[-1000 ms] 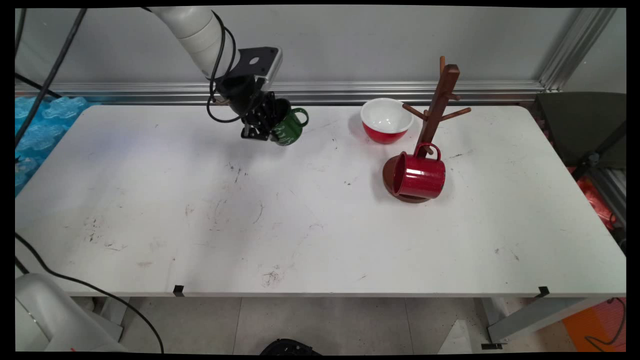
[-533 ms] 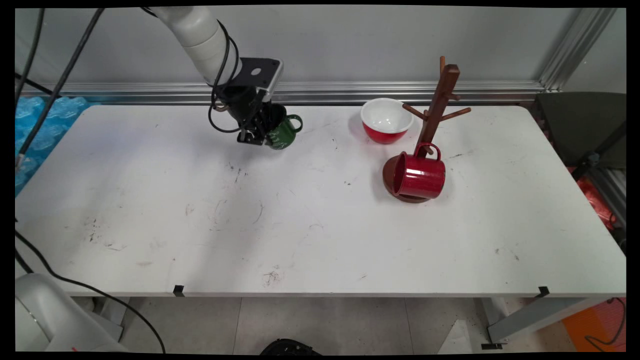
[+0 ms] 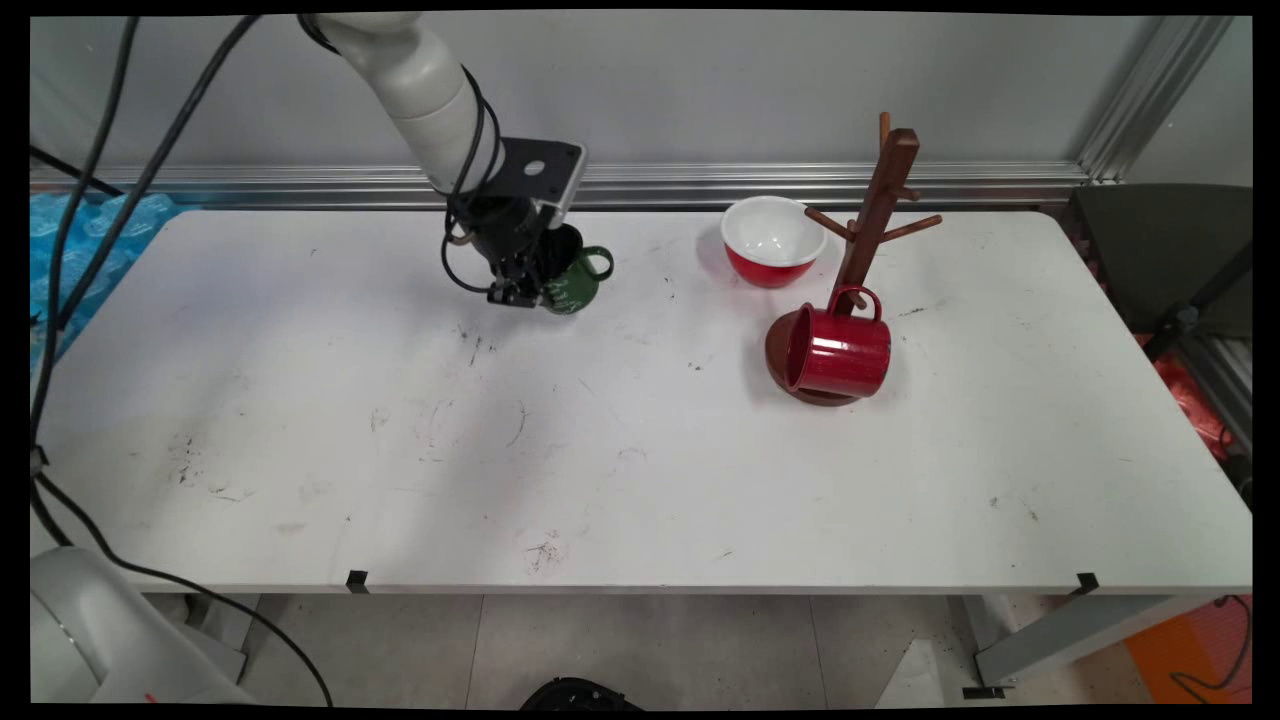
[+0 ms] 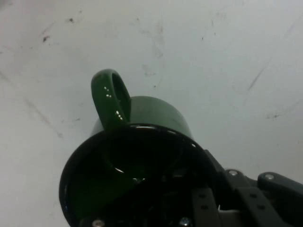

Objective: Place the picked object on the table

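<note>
A dark green mug (image 3: 572,281) with a black inside hangs tilted just above the white table (image 3: 620,470), in its back middle part. My gripper (image 3: 527,290) is shut on the mug's rim, and the handle points right. In the hand view the green mug (image 4: 142,142) fills the lower middle, its handle up and its dark mouth toward the camera, with one finger inside the rim. To the right stands a brown wooden mug tree (image 3: 872,215) with a red mug (image 3: 838,352) hung on a low peg over its base.
A red bowl (image 3: 772,240) with a white inside sits at the back, just left of the mug tree. Black cables hang from the arm by the gripper. Blue plastic lies beyond the table's left end.
The gripper with the green mug first went down and slightly left, then shifted right and lower toward the table. The mug stays gripped; the red mug, tree and bowl have not moved.
</note>
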Available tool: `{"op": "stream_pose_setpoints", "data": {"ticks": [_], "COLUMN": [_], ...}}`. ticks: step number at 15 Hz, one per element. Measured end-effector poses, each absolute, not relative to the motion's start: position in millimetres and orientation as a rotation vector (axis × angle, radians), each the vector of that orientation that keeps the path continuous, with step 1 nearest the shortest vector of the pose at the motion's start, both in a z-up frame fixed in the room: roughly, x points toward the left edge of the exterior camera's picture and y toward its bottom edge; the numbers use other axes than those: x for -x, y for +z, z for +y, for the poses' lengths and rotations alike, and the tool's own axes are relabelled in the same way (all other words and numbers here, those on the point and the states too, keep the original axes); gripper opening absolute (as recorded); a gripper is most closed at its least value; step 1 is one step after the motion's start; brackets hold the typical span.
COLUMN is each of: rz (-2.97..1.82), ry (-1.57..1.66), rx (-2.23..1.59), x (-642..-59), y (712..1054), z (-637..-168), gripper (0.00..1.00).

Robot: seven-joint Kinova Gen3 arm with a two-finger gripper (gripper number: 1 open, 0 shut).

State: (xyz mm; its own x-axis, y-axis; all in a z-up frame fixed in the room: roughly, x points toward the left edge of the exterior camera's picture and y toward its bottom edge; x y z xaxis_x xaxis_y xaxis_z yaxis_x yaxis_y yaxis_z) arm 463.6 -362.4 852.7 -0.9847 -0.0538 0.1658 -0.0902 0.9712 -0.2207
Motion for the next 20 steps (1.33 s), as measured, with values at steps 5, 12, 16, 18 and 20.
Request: {"op": "stream_pose_setpoints", "data": {"ticks": [5,12,16,18,20], "rz": [-2.967,-2.956,-2.952,-2.951,-2.949], "ry": [0.334,0.323,0.32,0.319,0.319], "rx": [-0.152,-0.209,-0.246,-0.258,-0.27], "x": [-450.5,-436.4,-431.6,-430.2,-428.9], "y": [842.1,831.5,824.5,821.9,819.4], "z": [-361.2,-362.7,-364.0,-364.3,-364.7], "gripper": [0.0,0.0,0.0,0.0,0.0]}}
